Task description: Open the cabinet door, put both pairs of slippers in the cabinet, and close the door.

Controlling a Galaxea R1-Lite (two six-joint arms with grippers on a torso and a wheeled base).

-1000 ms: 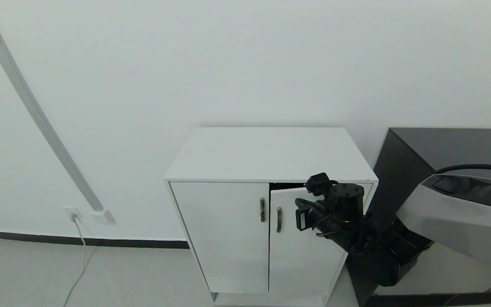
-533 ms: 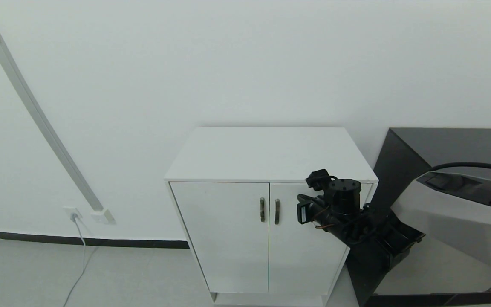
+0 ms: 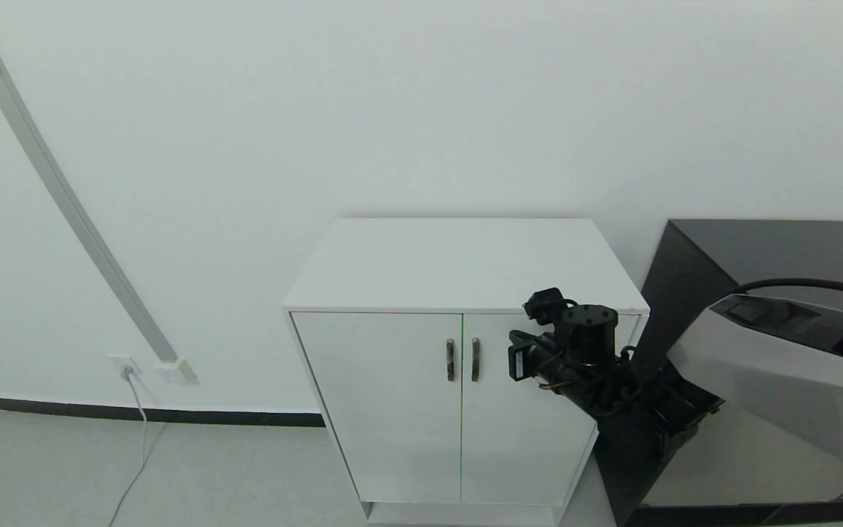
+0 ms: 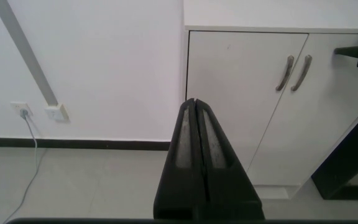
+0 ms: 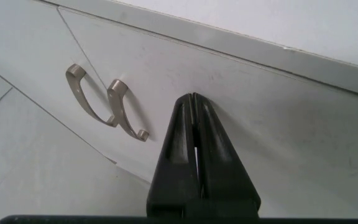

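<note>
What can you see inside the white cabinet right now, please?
Nothing of the inside shows: both doors of the cabinet are shut, so what it holds cannot be told. The right pincer, shut, sits close before the right door.

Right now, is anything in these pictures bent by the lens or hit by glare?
Head view: the wall conduit bows, so the lens curves straight lines; lighting is even. Right wrist view: the door handles glint; the cabinet door is evenly lit.
</note>
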